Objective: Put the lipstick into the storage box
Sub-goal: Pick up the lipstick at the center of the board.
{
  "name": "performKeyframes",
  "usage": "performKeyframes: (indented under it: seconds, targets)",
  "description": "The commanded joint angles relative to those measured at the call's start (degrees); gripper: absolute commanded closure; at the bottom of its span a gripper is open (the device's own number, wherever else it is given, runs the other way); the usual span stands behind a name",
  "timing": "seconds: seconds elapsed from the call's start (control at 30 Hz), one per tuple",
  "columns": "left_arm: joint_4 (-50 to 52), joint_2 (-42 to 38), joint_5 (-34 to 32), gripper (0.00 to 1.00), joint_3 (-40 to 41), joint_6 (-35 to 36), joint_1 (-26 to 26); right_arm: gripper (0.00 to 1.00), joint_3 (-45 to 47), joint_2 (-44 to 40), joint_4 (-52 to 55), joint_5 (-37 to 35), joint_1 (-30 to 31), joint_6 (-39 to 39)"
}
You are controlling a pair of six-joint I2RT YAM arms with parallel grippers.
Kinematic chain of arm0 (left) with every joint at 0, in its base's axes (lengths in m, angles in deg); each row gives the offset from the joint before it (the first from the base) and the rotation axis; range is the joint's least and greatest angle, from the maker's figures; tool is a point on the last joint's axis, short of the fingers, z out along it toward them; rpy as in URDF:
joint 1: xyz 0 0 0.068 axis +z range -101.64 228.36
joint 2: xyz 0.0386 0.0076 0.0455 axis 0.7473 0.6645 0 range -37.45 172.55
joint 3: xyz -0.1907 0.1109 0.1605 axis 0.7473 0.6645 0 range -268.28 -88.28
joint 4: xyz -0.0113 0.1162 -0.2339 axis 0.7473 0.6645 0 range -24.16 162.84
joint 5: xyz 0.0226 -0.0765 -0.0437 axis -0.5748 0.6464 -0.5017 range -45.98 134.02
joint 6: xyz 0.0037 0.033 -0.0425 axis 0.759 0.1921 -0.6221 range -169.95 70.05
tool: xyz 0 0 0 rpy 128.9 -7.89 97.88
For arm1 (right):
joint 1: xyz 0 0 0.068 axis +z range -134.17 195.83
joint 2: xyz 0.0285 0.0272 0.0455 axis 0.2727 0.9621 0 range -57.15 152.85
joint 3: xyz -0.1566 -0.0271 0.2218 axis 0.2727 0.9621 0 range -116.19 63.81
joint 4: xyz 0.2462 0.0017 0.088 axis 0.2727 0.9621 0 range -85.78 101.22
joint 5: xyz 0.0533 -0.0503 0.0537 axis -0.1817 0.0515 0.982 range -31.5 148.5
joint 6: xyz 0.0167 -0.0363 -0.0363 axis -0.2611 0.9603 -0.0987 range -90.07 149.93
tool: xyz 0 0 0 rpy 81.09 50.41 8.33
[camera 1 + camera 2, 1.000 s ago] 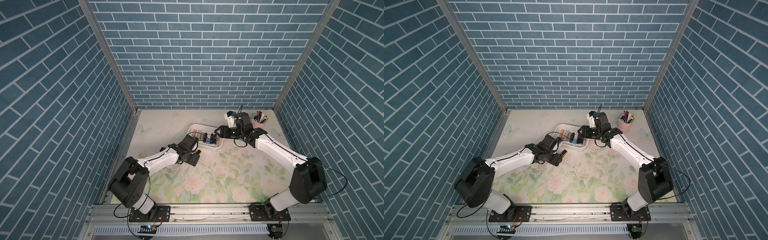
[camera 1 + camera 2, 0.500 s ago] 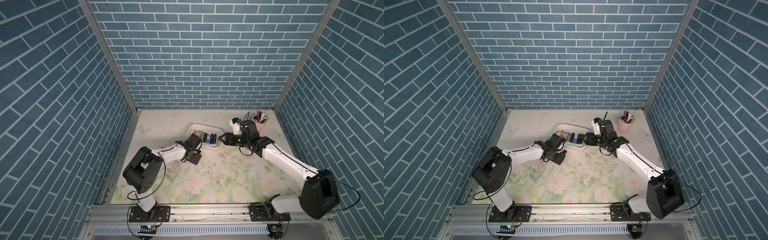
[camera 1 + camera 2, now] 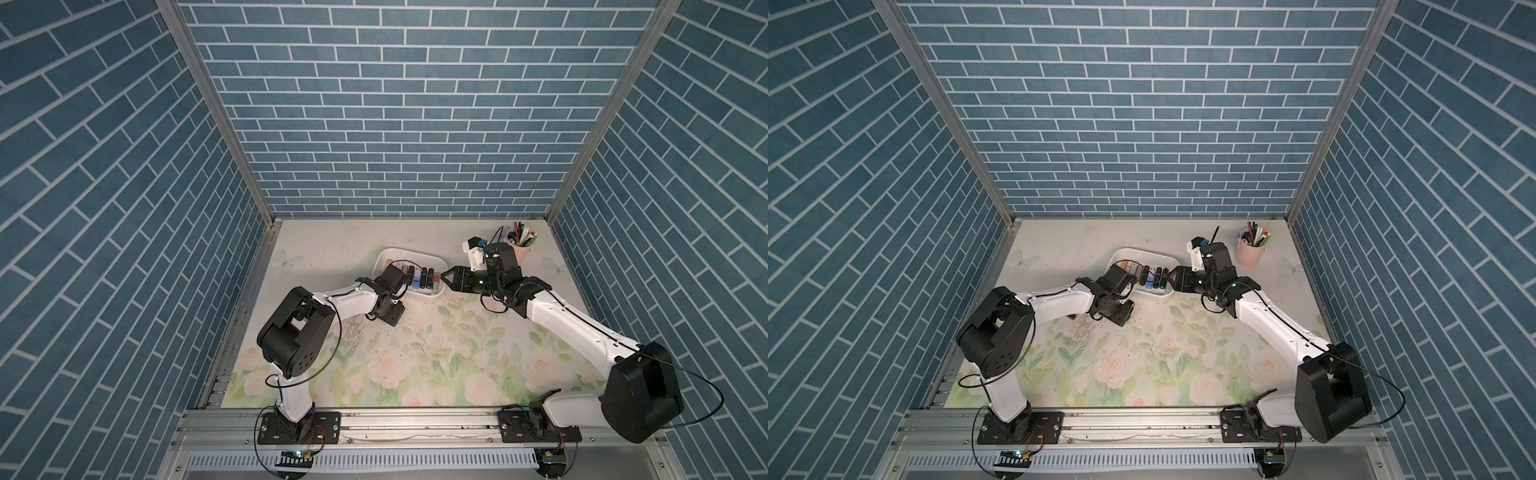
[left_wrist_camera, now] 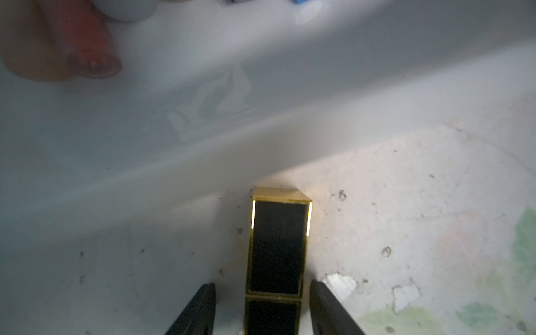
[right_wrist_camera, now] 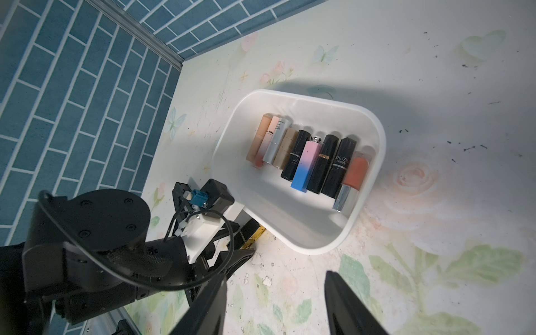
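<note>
The lipstick [image 4: 278, 246] is a square black tube with gold edges, lying on the mat just outside the near wall of the white storage box [image 4: 203, 130]. My left gripper [image 4: 262, 287] is open and straddles it, one finger almost touching and the other a little apart. In a top view only the tube's gold end [image 3: 1132, 305] shows past the left gripper [image 3: 1128, 310]. My right gripper [image 3: 444, 280] hangs open and empty at the right end of the storage box [image 3: 409, 250]. From the right wrist I see the storage box [image 5: 316, 249] and the tube's gold edge [image 5: 255, 236].
Several other lipsticks [image 5: 307, 162] lie side by side in the box. A pink pen cup [image 3: 519, 251] stands at the back right, behind the right wrist. The flowered mat in front of both arms is bare.
My left gripper's jaws have narrowed round the lipstick and the left arm has folded in closer to the box. The right gripper has drawn back a little from over the box.
</note>
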Motion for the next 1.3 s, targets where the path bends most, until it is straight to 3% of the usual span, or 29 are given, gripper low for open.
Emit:
performKeyframes:
  seconds: [0.0,0.57,1.07,1.27]
  targets:
    - [1.31,2.72,0.83,0.48,-0.44,0.69,-0.19,0.42,0.69,-2.02,-1.84,0.02,-0.19,-1.17]
    - [1.68,1.62,6.84,0.86,1.98,-0.65,-0.45,0.42,2.15,-2.59,-4.04,0.42,-0.41,-1.93]
    - [1.44,-16.32,17.98,0.87,7.57,-4.55,-0.04,0.42,5.16,-0.79,-12.55,5.21,-0.41,-4.45]
    - [-2.93,-22.82,27.36,0.87,6.98,-7.79,3.67,0.42,7.0,-1.31,-21.11,11.77,-0.5,-5.67]
